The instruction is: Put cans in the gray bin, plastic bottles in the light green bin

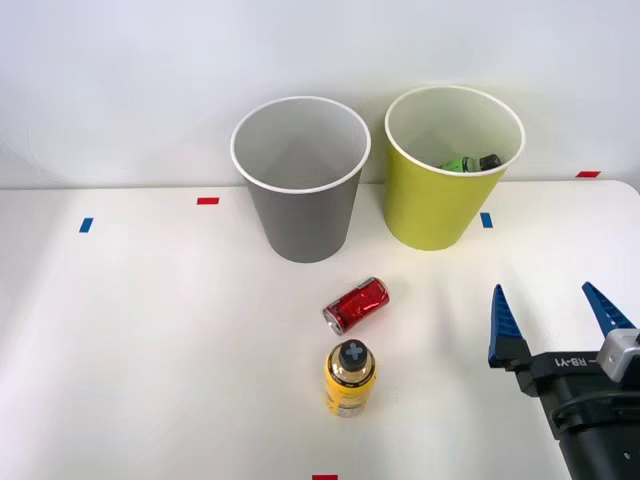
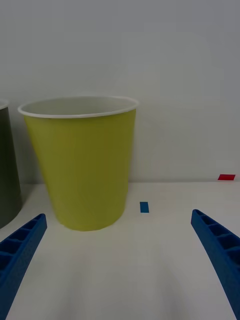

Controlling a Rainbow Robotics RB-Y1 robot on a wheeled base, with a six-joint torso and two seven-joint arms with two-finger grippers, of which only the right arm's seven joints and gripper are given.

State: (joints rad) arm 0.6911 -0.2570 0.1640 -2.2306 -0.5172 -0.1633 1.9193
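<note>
Red can [image 1: 357, 304] lies on its side near the middle of the white table [image 1: 150, 350], its long axis running diagonally, one silver end toward the robot's left and nearer the robot. Just in front of it, slightly apart, the yellow bottle [image 1: 349, 379] stands upright, black cap up. Behind them stand the gray bin [image 1: 300, 180] and the light green bin [image 1: 440, 170], side by side near the far table edge; a green bottle [image 1: 462, 163] lies inside the green one. Right gripper [image 1: 550, 320] hovers with fingers spread wide and nothing between them, over bare tabletop on the robot's right of the can and bottle. Small red and blue tape marks [image 1: 207, 201] dot the surface
</note>
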